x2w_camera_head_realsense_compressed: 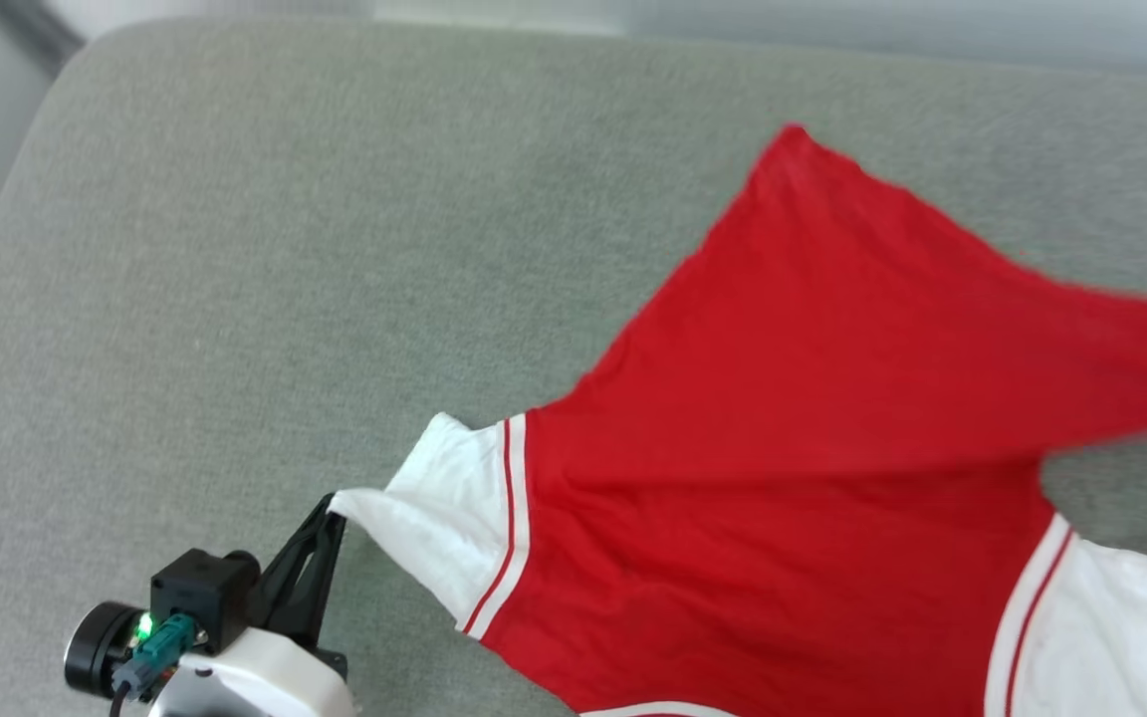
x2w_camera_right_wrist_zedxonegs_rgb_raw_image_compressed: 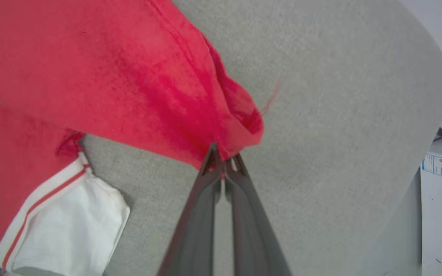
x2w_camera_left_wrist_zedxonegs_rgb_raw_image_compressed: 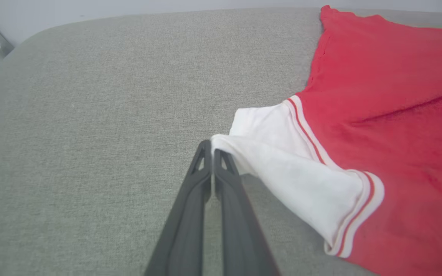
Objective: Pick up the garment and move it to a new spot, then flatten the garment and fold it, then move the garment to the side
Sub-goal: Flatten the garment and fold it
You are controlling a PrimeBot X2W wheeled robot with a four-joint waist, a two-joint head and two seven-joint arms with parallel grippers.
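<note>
The garment (x2w_camera_head_realsense_compressed: 812,438) is a red jersey with short white sleeves and red-striped trim, spread across the grey surface at the right of the head view, plain side up, lettering hidden. My left gripper (x2w_camera_head_realsense_compressed: 335,503) at the lower left is shut on the tip of one white sleeve (x2w_camera_left_wrist_zedxonegs_rgb_raw_image_compressed: 278,157), stretching it out; the left wrist view shows the left gripper (x2w_camera_left_wrist_zedxonegs_rgb_raw_image_compressed: 212,147) pinching the cloth. In the right wrist view my right gripper (x2w_camera_right_wrist_zedxonegs_rgb_raw_image_compressed: 225,157) is shut on a bunched red edge of the garment (x2w_camera_right_wrist_zedxonegs_rgb_raw_image_compressed: 109,76), lifted off the surface. The other white sleeve (x2w_camera_head_realsense_compressed: 1091,637) lies flat at the lower right.
A grey fabric-covered surface (x2w_camera_head_realsense_compressed: 285,249) carries everything, with rounded corners and open room at the left and back. Its right edge (x2w_camera_right_wrist_zedxonegs_rgb_raw_image_compressed: 432,153) drops off beside a white box with a label (x2w_camera_right_wrist_zedxonegs_rgb_raw_image_compressed: 441,168). A pale wall lies behind.
</note>
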